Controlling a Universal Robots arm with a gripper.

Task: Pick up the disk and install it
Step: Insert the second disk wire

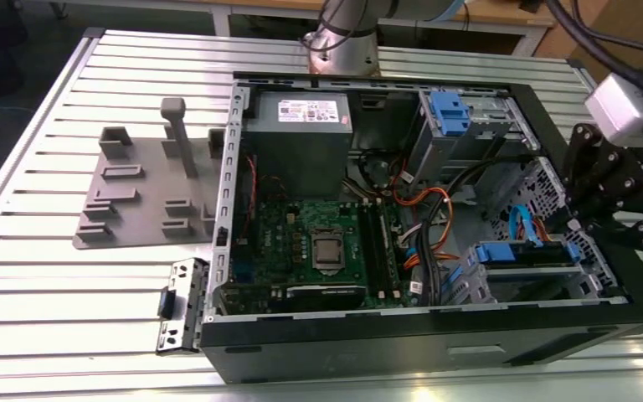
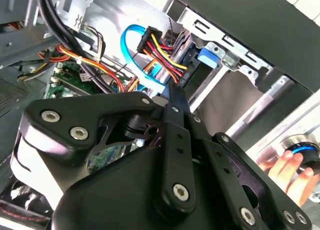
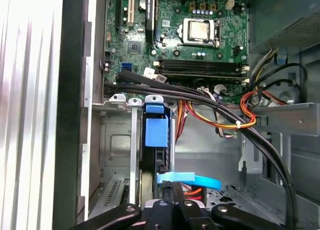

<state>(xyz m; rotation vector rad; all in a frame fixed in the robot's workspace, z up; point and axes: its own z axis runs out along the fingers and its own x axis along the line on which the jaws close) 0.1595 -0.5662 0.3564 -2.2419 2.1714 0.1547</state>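
Disk (image 1: 528, 254) seated in drive cage (image 1: 489, 285) of open computer case (image 1: 411, 335); gripper (image 1: 623, 222) just beside cage at case's edge, jaws shut, empty

Bench (image 1: 64, 285): pale metal top of long parallel slats with grooves between them.
Computer case (image 1: 411, 347): black, lying on its side on the bench, open side up, towards the exterior view's right.
Grey fixture plate (image 1: 131, 197): flat on the slats at the exterior view's left of the case, with raised blocks and an upright post.
Small bracket (image 1: 182, 306): dark perforated metal piece lying just beside the case's near corner.
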